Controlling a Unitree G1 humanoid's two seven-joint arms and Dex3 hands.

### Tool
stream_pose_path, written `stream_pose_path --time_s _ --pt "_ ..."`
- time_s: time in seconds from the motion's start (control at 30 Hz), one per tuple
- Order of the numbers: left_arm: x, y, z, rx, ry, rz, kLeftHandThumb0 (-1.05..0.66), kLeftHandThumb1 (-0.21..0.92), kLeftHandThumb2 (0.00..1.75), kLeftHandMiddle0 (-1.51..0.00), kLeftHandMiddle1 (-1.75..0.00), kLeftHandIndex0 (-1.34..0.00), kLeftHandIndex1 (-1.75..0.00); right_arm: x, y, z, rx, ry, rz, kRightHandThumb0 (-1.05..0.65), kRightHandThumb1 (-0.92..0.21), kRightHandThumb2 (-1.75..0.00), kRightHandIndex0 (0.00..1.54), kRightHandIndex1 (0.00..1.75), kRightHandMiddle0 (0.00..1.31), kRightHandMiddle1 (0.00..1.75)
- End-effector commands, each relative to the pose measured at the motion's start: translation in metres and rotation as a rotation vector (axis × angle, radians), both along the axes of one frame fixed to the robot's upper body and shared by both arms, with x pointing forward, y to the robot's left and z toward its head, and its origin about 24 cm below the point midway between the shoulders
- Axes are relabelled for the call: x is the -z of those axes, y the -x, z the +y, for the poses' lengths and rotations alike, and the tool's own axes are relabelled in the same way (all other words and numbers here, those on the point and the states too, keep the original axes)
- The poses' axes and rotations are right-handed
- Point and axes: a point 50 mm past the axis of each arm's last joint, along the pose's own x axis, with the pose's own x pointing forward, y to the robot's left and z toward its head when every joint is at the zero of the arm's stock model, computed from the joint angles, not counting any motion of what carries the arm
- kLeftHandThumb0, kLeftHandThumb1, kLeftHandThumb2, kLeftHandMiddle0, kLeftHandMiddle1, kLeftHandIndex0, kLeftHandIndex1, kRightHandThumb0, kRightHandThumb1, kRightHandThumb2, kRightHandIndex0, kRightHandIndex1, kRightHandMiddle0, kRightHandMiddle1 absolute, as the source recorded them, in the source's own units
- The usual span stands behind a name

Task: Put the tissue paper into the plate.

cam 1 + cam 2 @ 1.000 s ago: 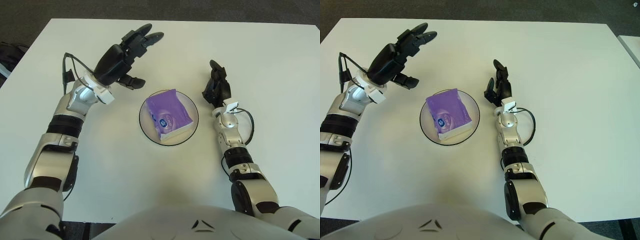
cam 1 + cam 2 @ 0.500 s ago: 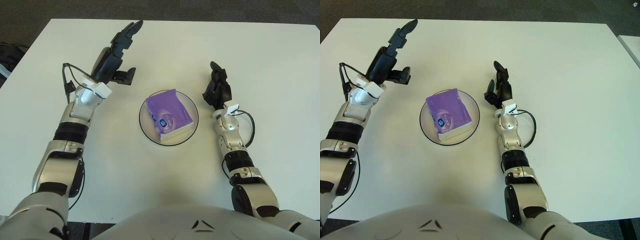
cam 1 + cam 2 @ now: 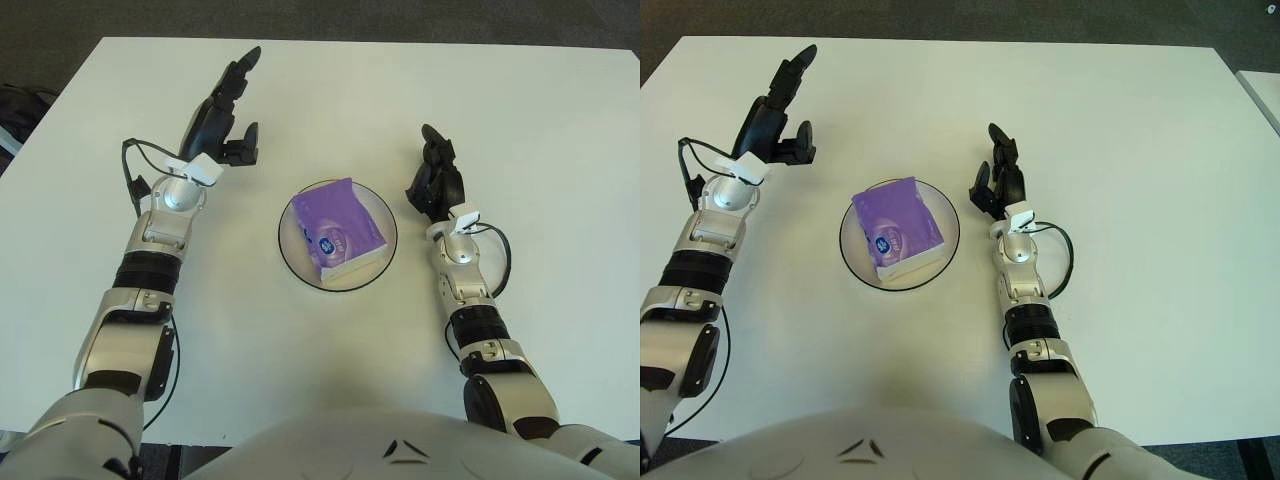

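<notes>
A: How would that purple plastic-wrapped tissue pack (image 3: pixel 341 229) handle?

B: Light and soft, I'd judge, with a slick film wrapper; best pinched across its long sides. It already lies inside the clear round glass plate (image 3: pixel 294 257) at mid-frame, on the white desk (image 3: pixel 560 150).

A: And the hands?

B: The left hand (image 3: pixel 220 112), upper left of the frame, has its fingers spread and holds nothing. The right hand (image 3: pixel 433 178), just right of the plate, is loosely open and empty.

A: Counts?

B: One pack, one plate, two hands.
</notes>
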Motion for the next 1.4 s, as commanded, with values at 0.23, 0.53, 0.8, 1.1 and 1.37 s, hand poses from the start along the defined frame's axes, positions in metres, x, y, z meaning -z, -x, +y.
stream_pose_path --time_s 0.23,0.53,0.8,1.1,1.37 --pt "0.031 0.007 0.001 -0.077 0.069 0.091 -0.92 0.92 1.1 -0.1 -0.03 0.0 -0.4 0.08 0.04 -0.007 0.029 0.001 0.416 -0.78 -0.92 -1.0 0.14 0.01 0.0 0.36" --pt "0.056 0.013 -0.001 -0.113 0.076 0.19 -0.88 0.92 1.05 -0.09 -0.02 0.0 -0.39 0.079 0.04 -0.006 0.028 0.0 0.414 -0.78 -0.92 -1.0 0.15 0.01 0.0 0.37" --pt "0.075 0.017 -0.003 -0.143 0.11 0.3 -0.89 0.92 1.04 -0.1 -0.02 0.0 -0.37 0.079 0.04 -0.005 0.027 -0.004 0.411 -0.77 -0.92 -1.0 0.15 0.01 0.0 0.37" --pt "0.092 0.022 -0.007 -0.165 0.171 0.351 -0.89 0.92 1.04 -0.12 -0.03 0.0 -0.35 0.078 0.039 -0.005 0.027 -0.004 0.404 -0.76 -0.92 -0.99 0.16 0.01 0.0 0.38" --pt "0.1 0.03 -0.013 -0.184 0.247 0.351 -0.87 0.92 1.01 -0.15 -0.05 0.0 -0.35 0.078 0.039 -0.006 0.027 -0.001 0.404 -0.75 -0.92 -0.99 0.16 0.02 0.0 0.4"
